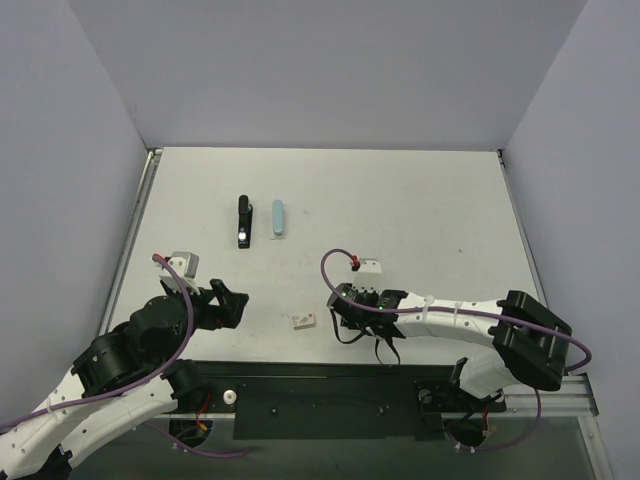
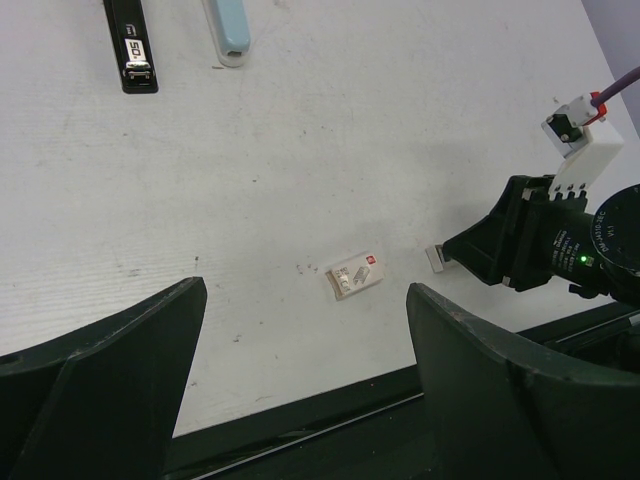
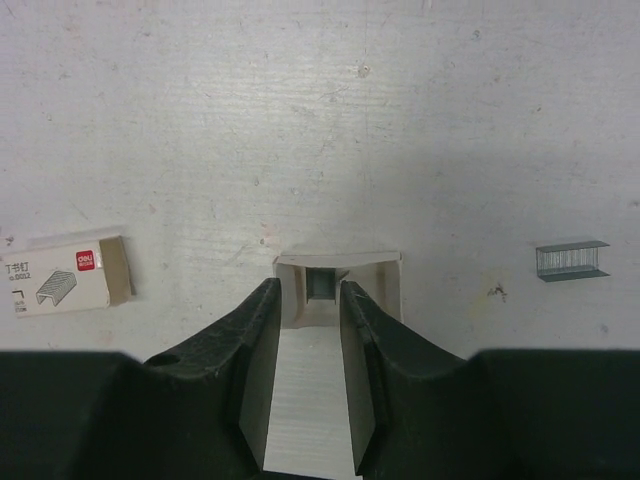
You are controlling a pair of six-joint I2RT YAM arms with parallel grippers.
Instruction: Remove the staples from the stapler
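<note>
The right gripper (image 3: 310,290) has its jaws narrowly apart around a small white tray (image 3: 388,288) at frame centre, with a grey staple strip (image 3: 321,284) in the gap. Whether it grips anything cannot be told. A staple box (image 3: 65,277) lies at the left and loose staples (image 3: 570,260) at the right. The left gripper (image 2: 305,290) gapes wide, holding nothing. In the top view the black stapler (image 1: 243,220) lies upper left of centre, with a pale blue piece (image 1: 278,218) just beside it.

The top view looks down from behind over the whole surface (image 1: 400,200), while both wrist views look forward, the right low and close, the left from higher up, all sharing the box (image 1: 305,321).
</note>
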